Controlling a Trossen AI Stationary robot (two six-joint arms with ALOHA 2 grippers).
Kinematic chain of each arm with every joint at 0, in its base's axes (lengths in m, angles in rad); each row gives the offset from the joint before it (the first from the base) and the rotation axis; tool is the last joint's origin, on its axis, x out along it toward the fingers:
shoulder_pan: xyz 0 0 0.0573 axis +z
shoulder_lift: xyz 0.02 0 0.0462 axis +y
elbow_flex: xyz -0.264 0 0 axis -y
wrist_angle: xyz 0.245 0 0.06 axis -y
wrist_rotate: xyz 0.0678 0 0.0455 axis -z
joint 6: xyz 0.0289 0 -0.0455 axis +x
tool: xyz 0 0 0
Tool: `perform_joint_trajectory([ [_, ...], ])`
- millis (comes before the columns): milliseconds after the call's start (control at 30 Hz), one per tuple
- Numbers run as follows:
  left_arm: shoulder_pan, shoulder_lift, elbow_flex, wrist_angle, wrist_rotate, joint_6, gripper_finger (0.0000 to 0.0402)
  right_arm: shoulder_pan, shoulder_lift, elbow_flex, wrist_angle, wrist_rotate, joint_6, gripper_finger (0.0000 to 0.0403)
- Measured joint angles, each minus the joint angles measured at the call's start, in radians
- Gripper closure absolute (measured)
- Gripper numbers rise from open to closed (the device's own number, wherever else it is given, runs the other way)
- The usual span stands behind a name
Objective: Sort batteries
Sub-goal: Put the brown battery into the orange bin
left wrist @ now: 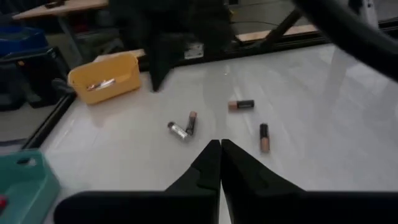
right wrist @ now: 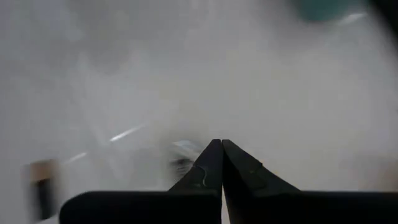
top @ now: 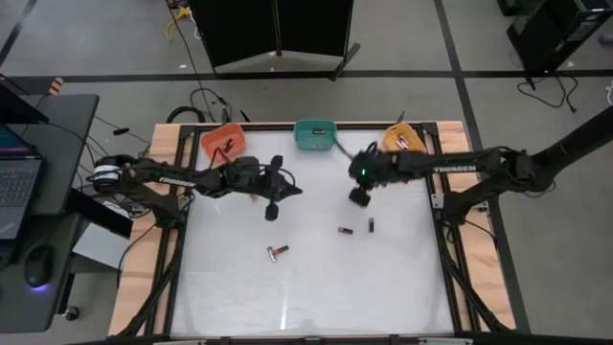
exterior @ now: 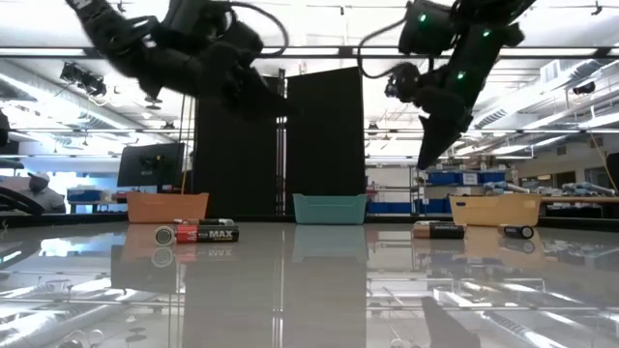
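Several batteries lie flat on the white table: a red and silvery pair (top: 278,252) near the middle, and two dark ones (top: 345,230) (top: 372,226) to its right. The low view shows the pair (exterior: 198,233) and the dark ones (exterior: 437,229) (exterior: 517,231). My left gripper (left wrist: 219,144) hangs shut above the table's far half, just left of the middle, with nothing between its fingers. My right gripper (right wrist: 221,143) is also shut on nothing. It points steeply down, high above the table's far middle (top: 358,199) (exterior: 430,155). Its wrist view is blurred.
Three bins stand along the far edge: orange (top: 222,142), teal (top: 314,134) and yellow (top: 402,139). The yellow bin (left wrist: 106,78) has a battery inside. Wooden rails frame the table (top: 239,307). The near edge of the table is bare.
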Motion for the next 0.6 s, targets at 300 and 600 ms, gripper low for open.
perform_joint_trajectory([
  [300,-0.016,-0.001,-0.173,0.251,-0.001,-0.103,0.0385,0.287,0.013,-0.039,0.152,-0.08,0.213,0.038],
  [600,-0.016,-0.001,-0.199,0.249,-0.001,-0.134,0.0385,0.456,0.12,-0.04,0.168,-0.024,0.39,0.0329],
])
